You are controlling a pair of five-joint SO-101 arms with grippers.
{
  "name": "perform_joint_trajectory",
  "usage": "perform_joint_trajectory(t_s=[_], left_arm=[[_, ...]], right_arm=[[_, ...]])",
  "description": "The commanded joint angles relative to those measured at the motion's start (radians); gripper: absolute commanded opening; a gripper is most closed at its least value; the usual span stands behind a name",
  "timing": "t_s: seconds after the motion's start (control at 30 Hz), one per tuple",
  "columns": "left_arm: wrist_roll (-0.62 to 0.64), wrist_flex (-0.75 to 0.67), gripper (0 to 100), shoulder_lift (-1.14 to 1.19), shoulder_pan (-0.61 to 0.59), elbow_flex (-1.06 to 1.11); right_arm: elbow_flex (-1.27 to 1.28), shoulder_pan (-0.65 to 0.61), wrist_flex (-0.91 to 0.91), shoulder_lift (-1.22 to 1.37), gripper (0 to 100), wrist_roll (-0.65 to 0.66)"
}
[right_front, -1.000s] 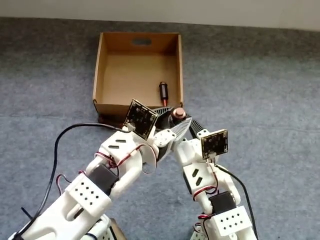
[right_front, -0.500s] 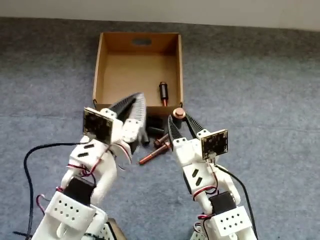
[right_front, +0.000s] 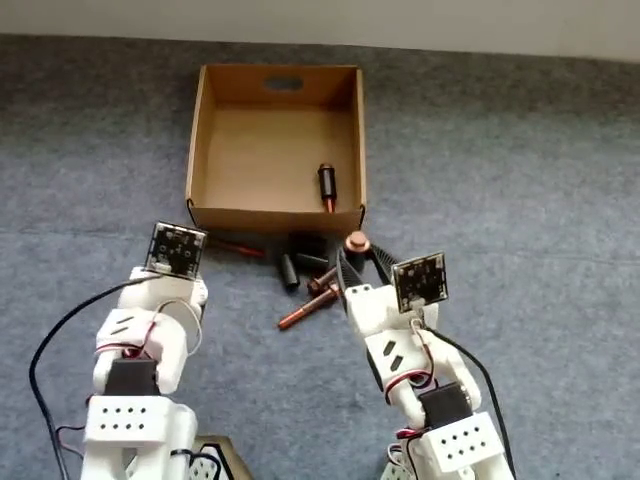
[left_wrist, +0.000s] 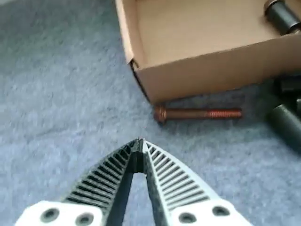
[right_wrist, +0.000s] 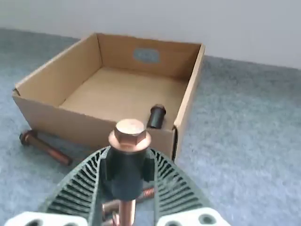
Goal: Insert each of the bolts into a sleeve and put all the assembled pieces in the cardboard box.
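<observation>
Just outside the front wall of the box (right_front: 260, 140), near its right corner, our right gripper (right_wrist: 129, 151) pinches a black sleeve (right_wrist: 124, 172) upright, with a bolt (right_wrist: 129, 134) standing in it, head on top. One assembled piece (right_front: 327, 185) lies inside the box close to the right wall, and the rest of the box floor is bare. Our left gripper (left_wrist: 139, 145) is pressed together on nothing, over carpet (right_front: 520, 180) off the box's front left corner. A loose bolt (left_wrist: 197, 113) lies along the front wall just beyond its tips; we cannot tell whether it touches the cardboard. Between the arms sit loose sleeves (right_front: 288, 270), three as far as we can tell, and two more bolts (right_front: 305, 313), crowding the ground beside the right gripper. Wide carpet lies open on both outer sides of the box.
</observation>
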Motion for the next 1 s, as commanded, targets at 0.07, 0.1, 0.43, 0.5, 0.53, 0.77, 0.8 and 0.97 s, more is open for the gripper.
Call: perform_joint_trajectory(t_s=[0.07,0.1,0.43,0.5,0.53,0.77,0.8,0.97], left_arm=[[0.011,0.149,1,-0.008,-0.005,-0.061],[0.011,0.16,1,-0.008,0.005,-0.048],[-0.049,0.112,1,-0.01,0.05,0.071],[-0.051,0.11,1,-0.01,0.062,0.073],[-0.051,0.109,1,-0.01,0.062,0.074],[-0.051,0.112,1,-0.01,0.061,0.074],[-0.051,0.112,1,-0.01,0.059,0.074],[-0.051,0.114,1,-0.01,0.059,0.074]], right_arm=[[-0.139,0.028,0.125,-0.013,0.6,-0.003],[-0.162,0.038,0.139,-0.013,0.6,-0.003],[-0.421,0.047,0.286,-0.005,0.6,-0.005],[-0.495,0.047,0.295,-0.002,0.6,-0.005],[-0.536,0.047,0.297,0.007,0.6,-0.005],[-0.918,0.041,0.38,0.36,0.6,-0.009],[-0.97,0.041,0.392,0.427,0.6,-0.009],[-1.164,0.041,0.398,0.723,0.6,-0.011]])
